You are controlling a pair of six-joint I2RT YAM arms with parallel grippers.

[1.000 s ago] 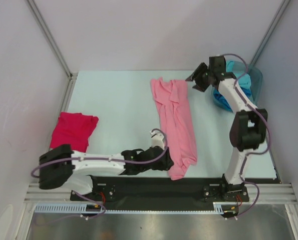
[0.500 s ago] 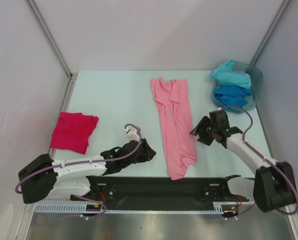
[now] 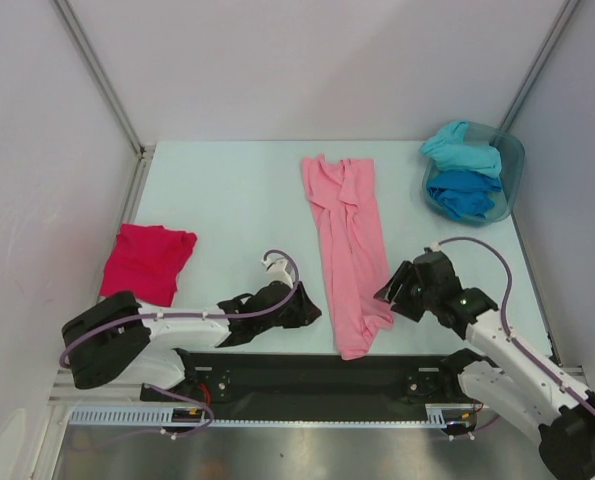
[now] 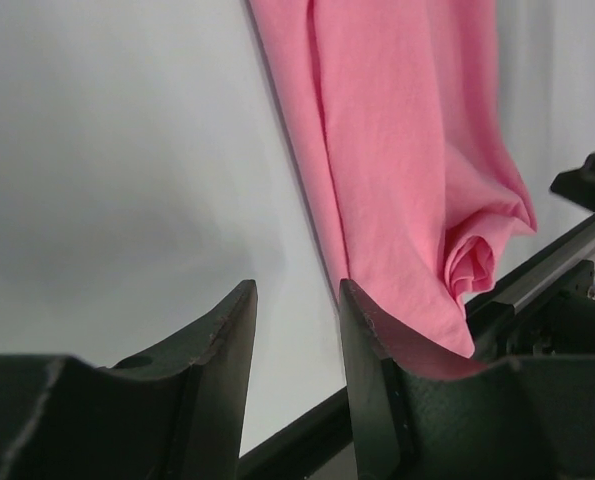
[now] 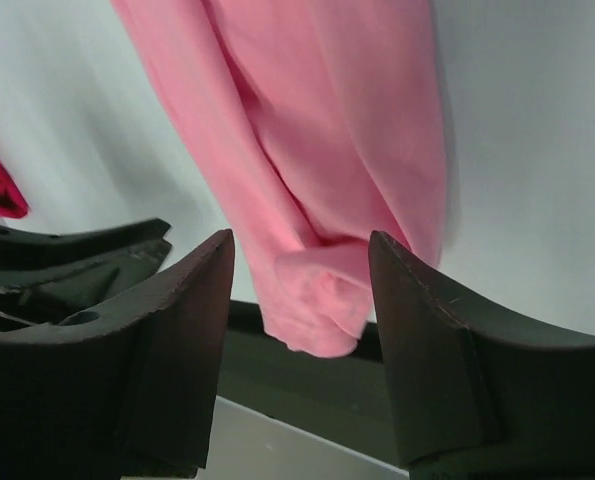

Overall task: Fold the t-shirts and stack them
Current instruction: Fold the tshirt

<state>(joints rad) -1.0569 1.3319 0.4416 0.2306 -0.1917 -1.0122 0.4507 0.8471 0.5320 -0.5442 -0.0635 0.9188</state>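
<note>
Two sets of fingers spread, nothing held, at near edge of tabletop (image 3: 227, 200). Left gripper (image 3: 307, 308) just left of pink t-shirt (image 3: 349, 250) near end, right gripper (image 3: 389, 290) closer, fingertips over its right edge. Shirt long axis near-to-far, mid-tabletop. Likely next: pinch near corners, carry farward. Beyond: crimson t-shirt (image 3: 147, 262) by left edge. Turquoise t-shirt (image 3: 462, 145) and blue t-shirt (image 3: 462, 192) in tub (image 3: 517, 165), far right corner.

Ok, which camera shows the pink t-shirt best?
Top external: the pink t-shirt lies in full, a long folded strip across the table. Both wrist views catch only its near end with the curled corner, the right wrist framing it between its open fingers.
</note>
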